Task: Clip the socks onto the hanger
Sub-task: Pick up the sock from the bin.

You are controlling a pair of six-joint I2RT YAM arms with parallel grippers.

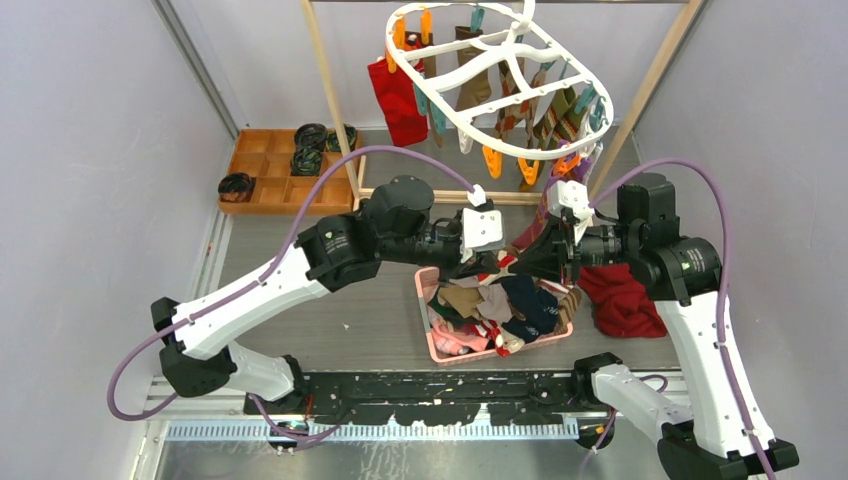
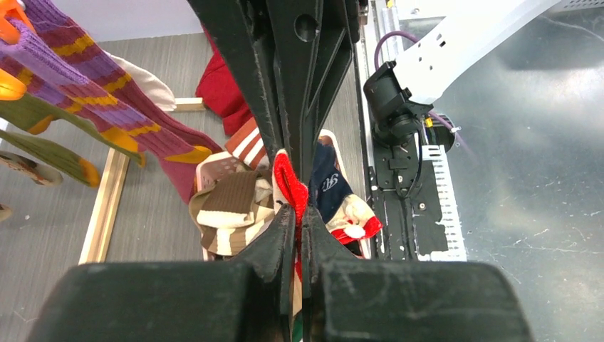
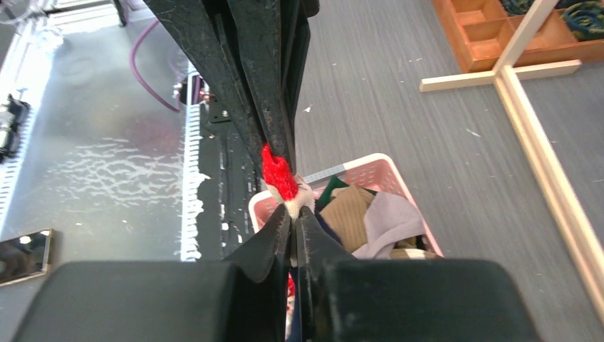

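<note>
Red sock [image 2: 285,178]: pinched between left gripper [image 2: 299,214] and right gripper [image 3: 294,214], both clamped narrow on it, above pink basket [image 1: 430,345] by table [image 1: 300,330] near edge.

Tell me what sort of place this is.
Probably a robotics lab test cell staged for laundry: plain partition walls enclose the table, a white clip hanger hangs from a wooden rack, and a pink basket holds socks.
</note>
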